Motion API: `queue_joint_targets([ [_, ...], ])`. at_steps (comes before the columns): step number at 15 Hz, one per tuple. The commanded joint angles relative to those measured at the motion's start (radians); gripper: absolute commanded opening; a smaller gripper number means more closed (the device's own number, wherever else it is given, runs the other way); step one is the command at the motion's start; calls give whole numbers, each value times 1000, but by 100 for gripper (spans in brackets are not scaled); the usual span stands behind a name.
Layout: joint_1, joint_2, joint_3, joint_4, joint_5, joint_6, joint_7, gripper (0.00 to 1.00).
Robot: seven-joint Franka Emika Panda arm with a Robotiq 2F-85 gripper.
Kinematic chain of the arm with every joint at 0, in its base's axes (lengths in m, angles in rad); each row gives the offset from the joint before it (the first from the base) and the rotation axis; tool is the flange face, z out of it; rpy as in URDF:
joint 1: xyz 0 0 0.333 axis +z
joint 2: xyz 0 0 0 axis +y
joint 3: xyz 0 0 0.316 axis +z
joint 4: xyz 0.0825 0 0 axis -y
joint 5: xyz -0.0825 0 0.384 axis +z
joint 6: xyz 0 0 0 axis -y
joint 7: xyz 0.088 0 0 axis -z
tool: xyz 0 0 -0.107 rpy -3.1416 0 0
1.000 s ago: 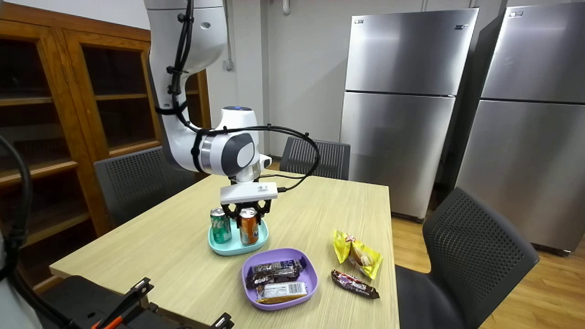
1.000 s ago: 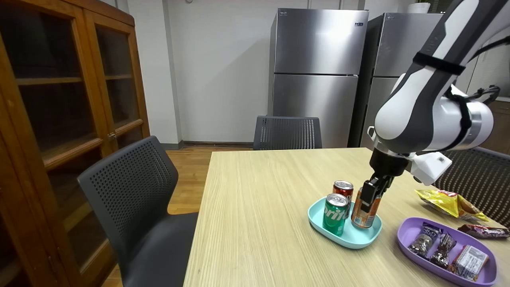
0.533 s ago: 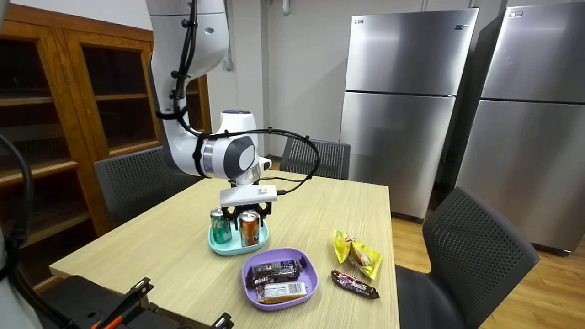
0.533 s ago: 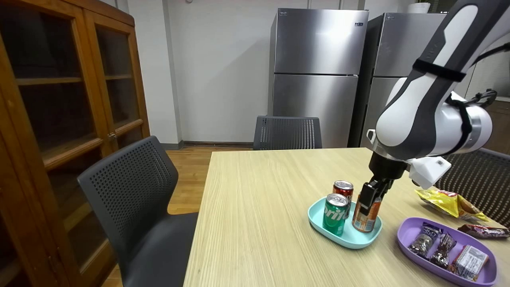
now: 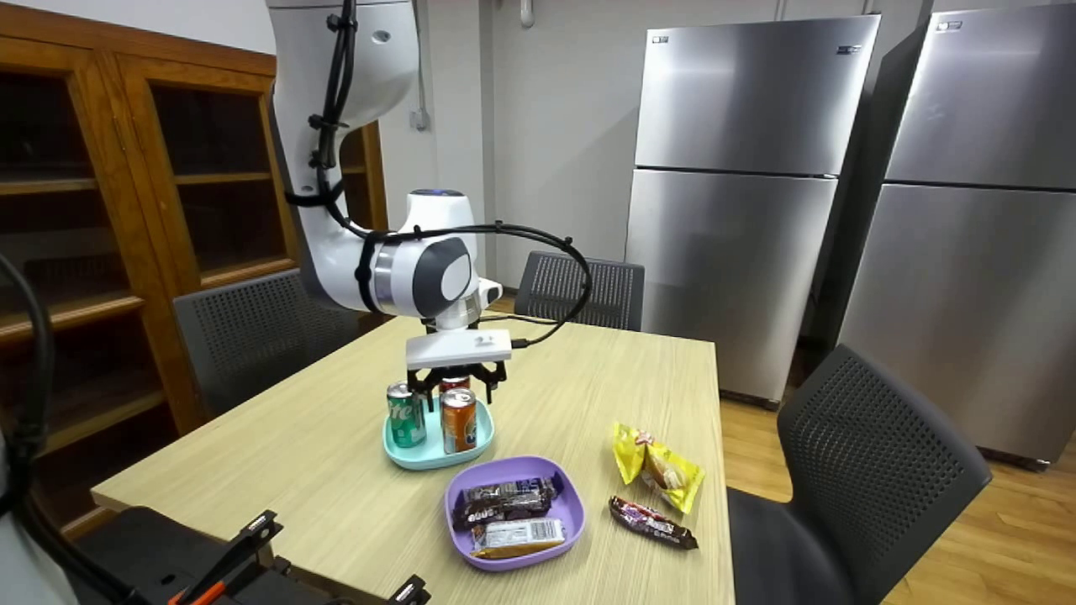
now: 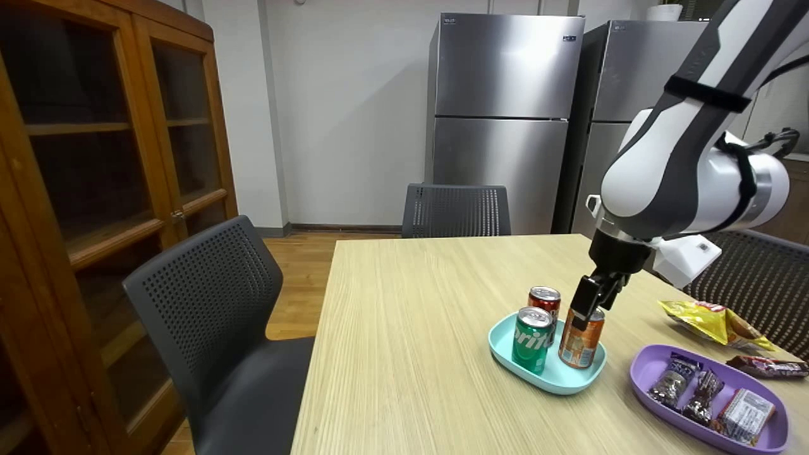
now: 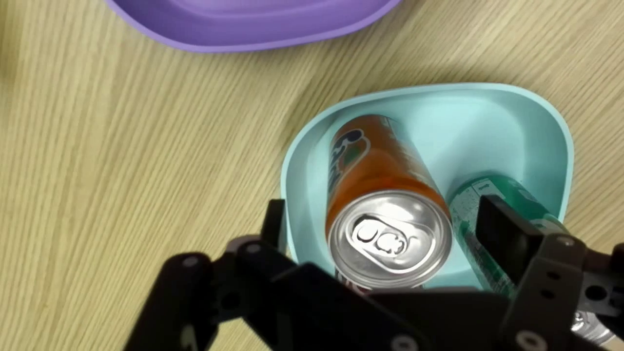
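Observation:
An orange soda can [image 7: 375, 165] stands upright in a turquoise tray [image 6: 499, 341]. My gripper [image 7: 387, 224] is open just above it, its fingers spread to either side of the silver lid with gaps between. In the wrist view the right finger [image 7: 509, 234] overlaps a green can [image 6: 531, 338], which shares the tray; whether they touch I cannot tell. A dark red can [image 6: 545, 302] stands there too, mostly hidden in the wrist view behind the orange can and gripper. In both exterior views nothing hangs from the fingers.
A purple tray [image 5: 576, 525] with several wrapped bars stands near the turquoise one. Beside it on the table [image 5: 605, 378] lie a yellow snack bag [image 5: 660, 470] and a dark wrapped bar [image 5: 651, 523]. Chairs [image 5: 857, 454] surround the table.
A second ago the jaws were closed around the orange can, which leaned slightly. It has since settled upright in the tray; the jaws have spread apart and the gripper has risen above it.

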Motion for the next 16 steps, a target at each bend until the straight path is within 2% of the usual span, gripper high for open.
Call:
queue_joint_targets([
  [1,-40,-100,26,-52,5,-47,8,100],
  [3,-41,-133,17,-70,6,-52,7,100],
  [7,-95,-183,62,-93,82,-81,-26,100],
  [13,-184,-206,92,-61,385,-169,-15,100],
  [16,-194,-208,51,-44,513,-201,11,100],
])
